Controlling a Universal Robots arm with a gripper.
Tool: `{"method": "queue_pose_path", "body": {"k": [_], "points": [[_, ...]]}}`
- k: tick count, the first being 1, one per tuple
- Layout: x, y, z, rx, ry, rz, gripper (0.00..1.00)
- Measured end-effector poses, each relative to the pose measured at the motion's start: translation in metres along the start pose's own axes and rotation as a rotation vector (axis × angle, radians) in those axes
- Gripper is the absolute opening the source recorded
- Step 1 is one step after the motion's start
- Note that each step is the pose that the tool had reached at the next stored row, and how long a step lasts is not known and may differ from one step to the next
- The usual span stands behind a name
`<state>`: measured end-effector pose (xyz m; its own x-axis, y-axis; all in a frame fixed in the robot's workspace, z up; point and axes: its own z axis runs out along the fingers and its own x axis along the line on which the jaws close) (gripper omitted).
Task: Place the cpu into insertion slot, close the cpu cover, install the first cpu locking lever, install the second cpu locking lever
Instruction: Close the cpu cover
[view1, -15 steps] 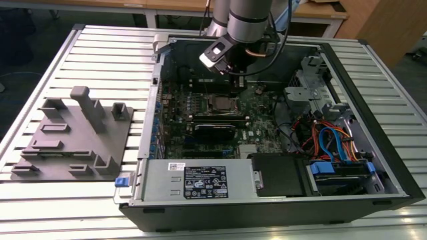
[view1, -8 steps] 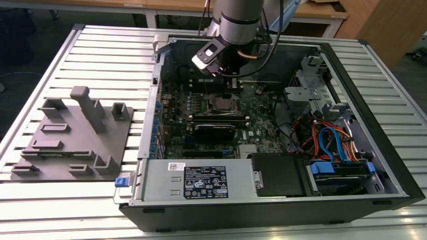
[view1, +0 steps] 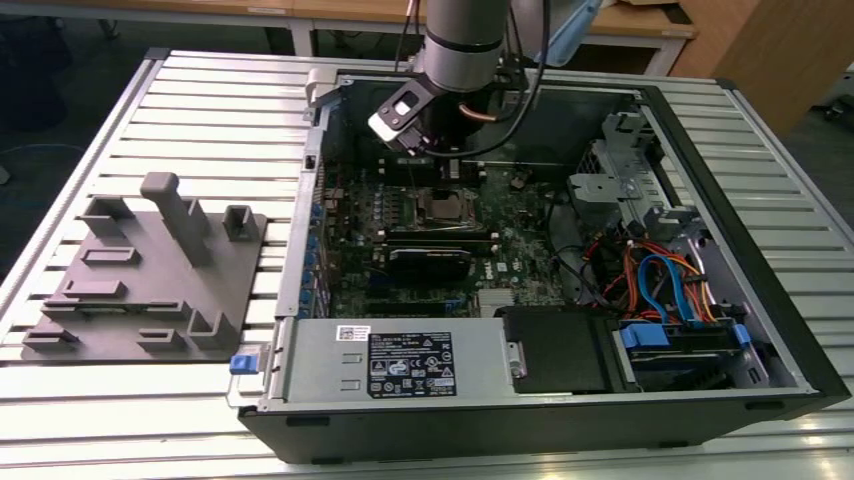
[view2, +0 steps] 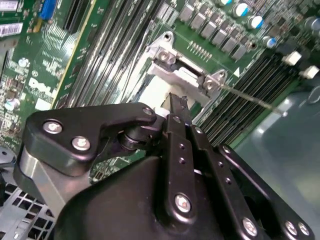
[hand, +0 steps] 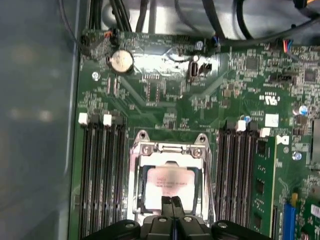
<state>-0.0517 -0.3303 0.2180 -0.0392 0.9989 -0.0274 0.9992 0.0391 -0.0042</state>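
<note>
Pressing job, it seems: gripper (hand: 172, 201) fingers pressed together, holding nothing, tip just above chip (hand: 169, 181). Chip sits inside socket (hand: 131, 196); cover (hand: 172, 150) looks lowered around it. Best push straight down on frame, off chip face. Count: one chip, one cover, two thin levers (view2: 245, 95), two memory-slot banks (hand: 102, 170) flanking socket.

Support: slatted metal table (view1: 200, 90) | on it: open computer case (view1: 534, 420) — grey fixture tray (view1: 127, 275) beside, exterior view's left

The cpu (hand: 167, 182) has a dull silver metal top; the cpu cover (hand: 170, 149) is brighter bare metal. Matt black fingers (hand: 166, 205), glossy green motherboard (hand: 165, 95), ribbed metal tabletop (view1: 200, 110).
</note>
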Motion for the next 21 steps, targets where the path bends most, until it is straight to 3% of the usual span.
{"method": "queue_pose_path", "body": {"k": [7, 9, 11, 21], "points": [[0.0005, -0.0101, 0.0035, 0.0011, 0.0015, 0.000, 0.10], [0.0007, -0.0117, 0.0048, 0.0010, 0.0053, 0.000, 0.10], [0.0008, -0.0127, 0.0064, 0.0009, 0.0100, 0.000, 0.10], [0.0011, -0.0138, 0.0181, 0.0122, 0.0119, 0.000, 0.10]]}}
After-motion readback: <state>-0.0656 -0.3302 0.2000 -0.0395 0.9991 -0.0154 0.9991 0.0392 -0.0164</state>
